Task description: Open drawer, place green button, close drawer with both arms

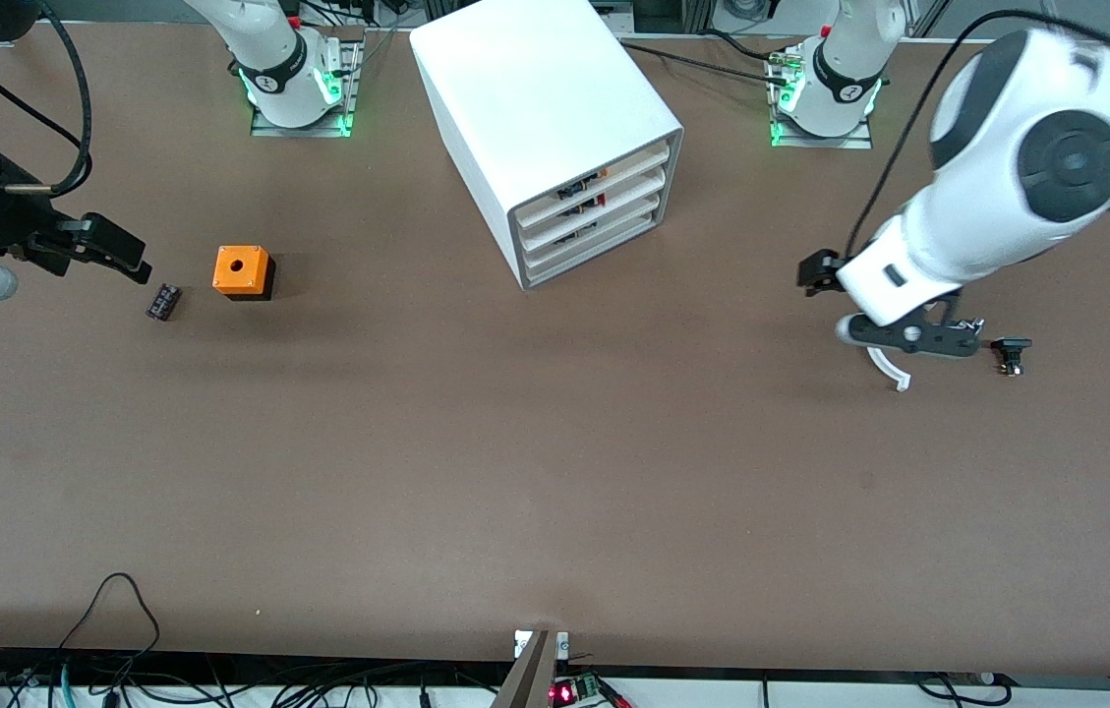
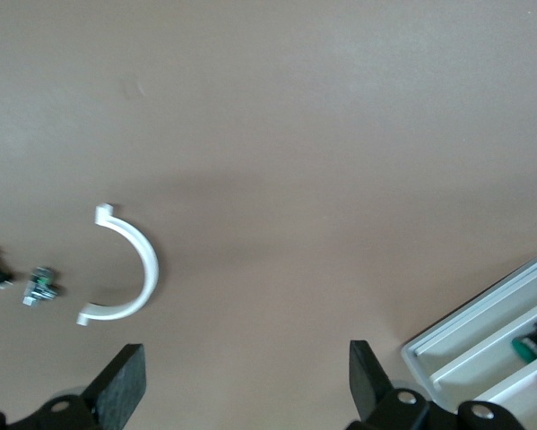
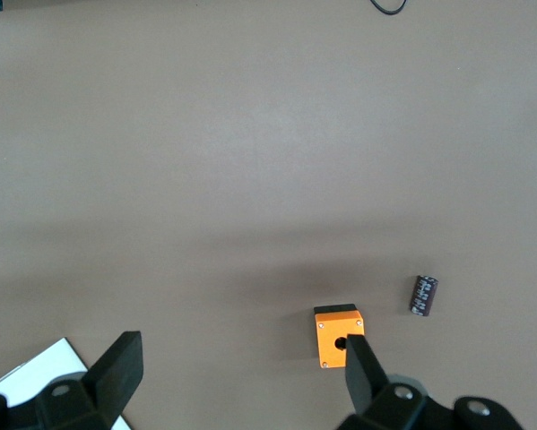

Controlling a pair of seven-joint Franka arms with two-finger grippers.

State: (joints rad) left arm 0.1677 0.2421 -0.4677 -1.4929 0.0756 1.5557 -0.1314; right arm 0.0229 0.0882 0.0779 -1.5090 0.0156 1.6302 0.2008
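Left tool held open, fingers spread wide with nothing between them, hanging high over the table toward the left arm's end, right above a white half ring lying flat. Just beside that ring, a small greenish part. A little closer to the table's end, the button, dark and small, resting on the bare table, apart from the ring and well apart from the cabinet. Right tool likewise open and empty, fingers wide apart, poised over the table toward the right arm's end. Near it, a short black cylinder part lying on its side, and next to that an orange box with a round hole in its top. Between the two arms, standing askew, the white cabinet with three drawers facing the left arm's end. Lowest of them, the drawer, pushed in flush with the frame. Small dark and coloured parts visible in the two upper ones.
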